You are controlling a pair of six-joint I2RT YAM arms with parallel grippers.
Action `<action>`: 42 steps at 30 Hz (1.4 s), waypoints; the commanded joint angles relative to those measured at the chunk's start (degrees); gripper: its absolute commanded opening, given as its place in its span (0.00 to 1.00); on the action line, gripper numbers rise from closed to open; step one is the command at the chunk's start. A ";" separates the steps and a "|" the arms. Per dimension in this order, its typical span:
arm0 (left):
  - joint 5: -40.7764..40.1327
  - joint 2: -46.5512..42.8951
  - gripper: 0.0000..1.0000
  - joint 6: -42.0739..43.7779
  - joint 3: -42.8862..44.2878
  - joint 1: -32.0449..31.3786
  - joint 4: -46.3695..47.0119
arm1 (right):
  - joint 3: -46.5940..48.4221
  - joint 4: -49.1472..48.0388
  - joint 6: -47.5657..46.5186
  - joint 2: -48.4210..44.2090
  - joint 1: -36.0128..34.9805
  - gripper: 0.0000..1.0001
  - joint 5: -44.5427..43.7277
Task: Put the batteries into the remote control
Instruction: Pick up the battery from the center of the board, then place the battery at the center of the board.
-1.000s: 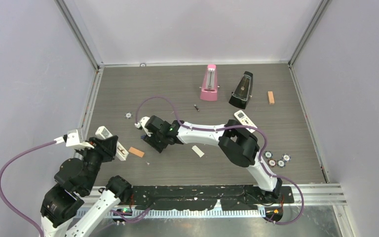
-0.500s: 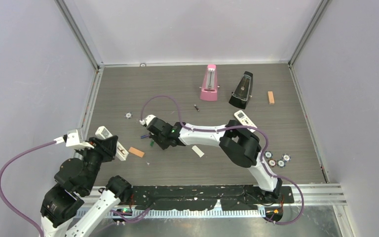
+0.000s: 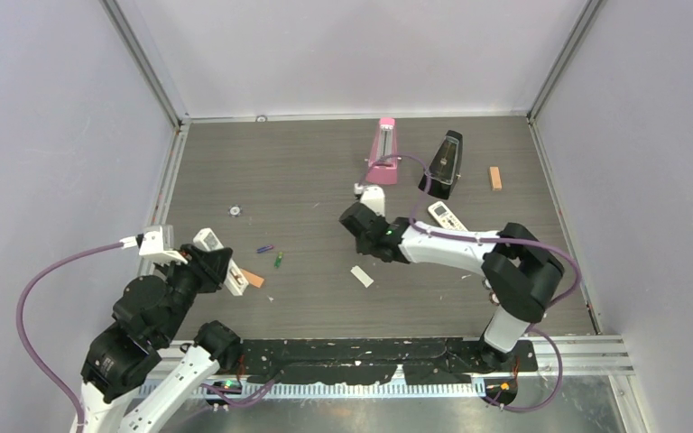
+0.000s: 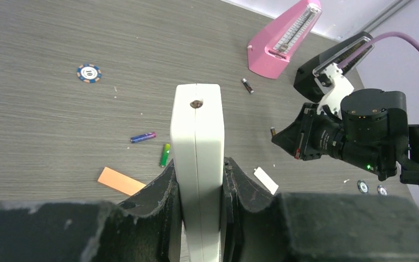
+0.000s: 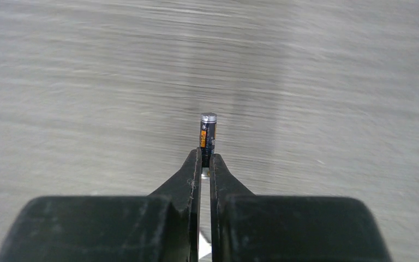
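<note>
Both claws are clenched: nearest, at the left near edge of the table [image 3: 307,162], the left gripper [image 4: 199,183] clamps the remote control [image 4: 196,125], a slim white bar seen edge-on with a seam along its side, its battery bay out of sight. Beyond it a bluish-purple battery [image 4: 143,137] and a green battery [image 4: 165,155] lie loose on the table, and farther out, mid-table, the right gripper [image 5: 205,158] pinches a dark battery [image 5: 208,131] with an orange label by one end. I judge this the carry step: next the cell must be set down on the table, away from the remote.
</note>
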State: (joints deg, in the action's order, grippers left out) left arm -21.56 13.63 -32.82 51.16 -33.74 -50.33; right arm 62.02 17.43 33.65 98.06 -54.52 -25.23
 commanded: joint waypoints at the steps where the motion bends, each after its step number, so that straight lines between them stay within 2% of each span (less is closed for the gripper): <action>1: 2.84 0.26 0.00 -1.81 -1.04 0.11 3.91 | -6.36 1.89 12.60 -5.25 3.05 0.09 -5.20; 11: 3.10 -1.94 0.00 -3.49 -2.40 0.13 3.98 | -15.62 2.42 26.02 -9.84 3.63 0.19 -4.19; 13: 3.10 -2.02 0.00 -3.57 -2.39 0.12 3.63 | -15.98 2.99 27.27 -9.71 3.61 0.26 -4.08; 14: 3.04 -2.02 0.00 -3.65 -2.37 0.14 3.39 | -15.88 3.28 27.68 -9.62 3.62 0.35 -3.87; 16: 3.04 -2.18 0.00 -3.90 -2.43 0.08 3.28 | -15.69 3.44 27.81 -9.75 3.63 0.43 -3.44; 21: 2.93 -2.77 0.00 -4.27 -3.02 0.08 3.42 | -15.49 3.48 25.06 -12.33 3.85 0.56 -3.62; 26: 3.01 -3.14 0.00 -4.36 -3.34 0.12 3.15 | -13.93 4.66 15.47 -16.15 5.01 0.57 -4.12; 32: 3.30 -3.63 0.00 -4.36 -3.26 0.10 2.76 | -9.57 10.64 -3.25 -19.02 7.61 0.57 -4.91; 37: 3.21 -3.82 0.00 -4.45 -3.68 0.09 2.92 | -7.23 18.60 -9.36 -16.81 9.89 0.55 -5.30; 42: 3.19 -3.72 0.00 -4.59 -3.96 0.15 3.35 | -6.56 19.83 -10.52 -11.94 9.96 0.47 -2.09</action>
State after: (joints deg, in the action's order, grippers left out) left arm -18.79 10.33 -37.08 47.37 -33.74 -49.65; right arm 53.89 33.93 27.11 82.72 -44.51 -28.60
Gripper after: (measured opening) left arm 0.249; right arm 0.495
